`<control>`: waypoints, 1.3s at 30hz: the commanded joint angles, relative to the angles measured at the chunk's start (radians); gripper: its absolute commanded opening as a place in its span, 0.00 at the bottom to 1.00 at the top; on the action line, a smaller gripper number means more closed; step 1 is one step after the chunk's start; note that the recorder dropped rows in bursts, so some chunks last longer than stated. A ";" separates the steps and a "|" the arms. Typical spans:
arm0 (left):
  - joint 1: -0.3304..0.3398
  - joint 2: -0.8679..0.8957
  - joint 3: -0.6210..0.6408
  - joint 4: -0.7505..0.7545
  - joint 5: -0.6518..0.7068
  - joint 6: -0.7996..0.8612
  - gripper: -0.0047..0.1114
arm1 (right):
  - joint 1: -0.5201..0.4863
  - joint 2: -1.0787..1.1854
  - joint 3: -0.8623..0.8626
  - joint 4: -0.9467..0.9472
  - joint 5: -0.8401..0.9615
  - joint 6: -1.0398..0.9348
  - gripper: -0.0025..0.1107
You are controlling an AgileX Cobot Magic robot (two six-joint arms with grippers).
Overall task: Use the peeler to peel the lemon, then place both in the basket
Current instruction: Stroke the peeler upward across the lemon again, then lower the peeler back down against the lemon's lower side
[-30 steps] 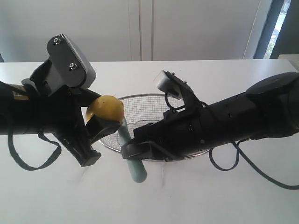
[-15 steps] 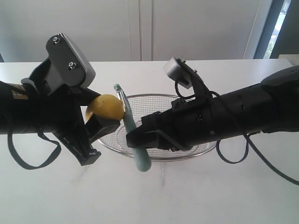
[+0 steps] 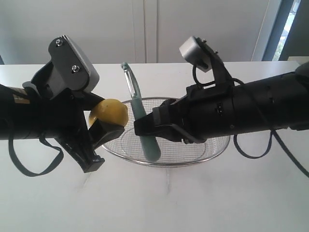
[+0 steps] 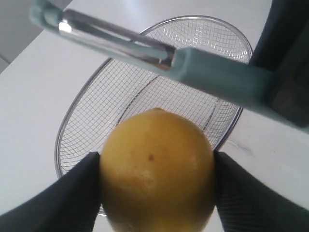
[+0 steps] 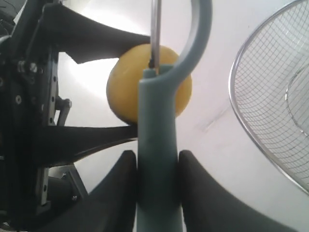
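My left gripper [image 3: 104, 126] is shut on the yellow lemon [image 3: 110, 112], held in the air just left of the wire basket [image 3: 212, 152]. In the left wrist view the lemon [image 4: 157, 170] fills the gap between both black fingers [image 4: 63, 198]. My right gripper [image 3: 145, 126] is shut on the handle of the pale teal peeler [image 3: 143, 123], which stands nearly upright over the basket's left part. Its curved head and blade [image 3: 128, 76] rise above and to the right of the lemon, apart from it. In the right wrist view the peeler [image 5: 157, 145] points toward the lemon [image 5: 126, 89].
The basket [image 4: 65, 130] rests on a white table [image 3: 169, 203] with bare surface in front of it. A white wall stands behind the table. Black cables hang from both arms near the table top.
The right gripper has lifted the peeler up and to the right, away from the lemon's lower side, until its head stands above the lemon. The left gripper and lemon have stayed put.
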 commanded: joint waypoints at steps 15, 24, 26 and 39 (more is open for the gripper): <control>-0.006 -0.006 0.004 -0.006 -0.001 -0.002 0.04 | -0.120 0.031 -0.009 -0.279 -0.103 0.221 0.02; -0.006 -0.006 0.004 -0.006 -0.001 -0.002 0.04 | 0.005 0.243 -0.009 0.021 0.151 -0.009 0.02; -0.006 -0.006 0.004 -0.006 -0.001 -0.002 0.04 | 0.023 0.244 -0.009 0.021 0.151 -0.009 0.02; -0.006 -0.006 0.004 -0.006 -0.001 -0.002 0.04 | 0.035 0.244 -0.009 0.039 0.152 -0.007 0.02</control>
